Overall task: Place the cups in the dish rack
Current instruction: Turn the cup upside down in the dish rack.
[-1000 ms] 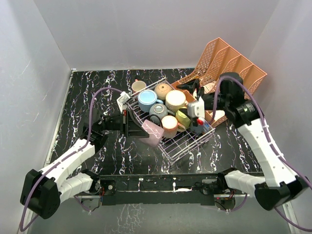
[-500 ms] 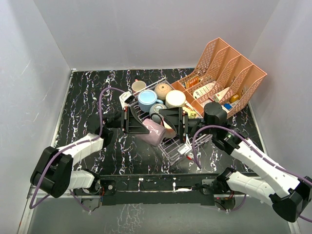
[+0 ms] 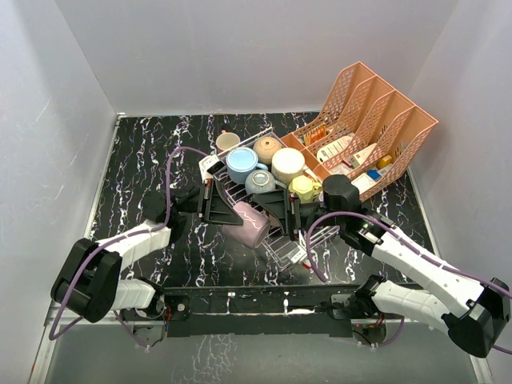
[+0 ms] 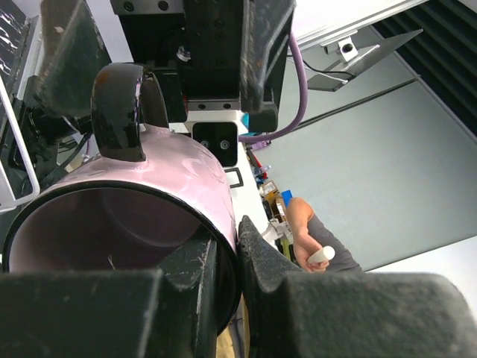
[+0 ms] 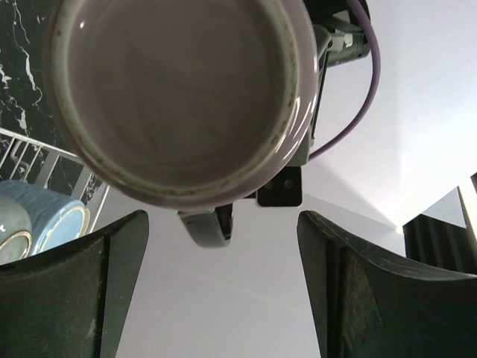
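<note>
One pink mug [image 3: 250,226] in the pinch of left end effector [image 3: 232,210], just before spread right end effector [image 3: 272,214].

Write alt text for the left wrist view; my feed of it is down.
The left pincer pinches the wall of a pale pink mug at its rim, one finger inside and one outside, with the mug's dark glossy handle pointing up. Beyond the mug, the right pincer faces it with fingers spread wide to either side.
</note>
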`<state>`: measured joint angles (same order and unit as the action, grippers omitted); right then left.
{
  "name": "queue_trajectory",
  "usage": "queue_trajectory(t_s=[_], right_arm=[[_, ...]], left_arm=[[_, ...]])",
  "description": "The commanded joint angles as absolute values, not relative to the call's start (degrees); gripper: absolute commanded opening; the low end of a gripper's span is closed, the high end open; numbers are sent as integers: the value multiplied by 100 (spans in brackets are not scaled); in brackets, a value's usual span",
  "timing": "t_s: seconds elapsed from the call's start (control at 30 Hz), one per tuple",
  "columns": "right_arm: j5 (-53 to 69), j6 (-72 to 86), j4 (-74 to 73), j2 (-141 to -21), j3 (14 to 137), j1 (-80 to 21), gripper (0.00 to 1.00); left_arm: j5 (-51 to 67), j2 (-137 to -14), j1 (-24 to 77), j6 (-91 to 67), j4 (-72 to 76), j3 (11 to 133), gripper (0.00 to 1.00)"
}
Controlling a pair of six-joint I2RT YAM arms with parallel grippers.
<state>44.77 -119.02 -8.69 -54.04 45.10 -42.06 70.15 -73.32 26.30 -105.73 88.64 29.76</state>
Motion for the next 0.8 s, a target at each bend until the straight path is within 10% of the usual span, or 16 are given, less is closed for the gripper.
queue_trajectory(t_s=[0.0,0.77], right_arm=[[4546,-13276,-473,-5446,4491,-4375,81],[4345,-13048,-299,-5655,4317,-4682,32]], left_arm=[[6809,-7358,2613,-10840,10064,3040,0],[6869,-7690,2877,-10968,10292,3226,0]])
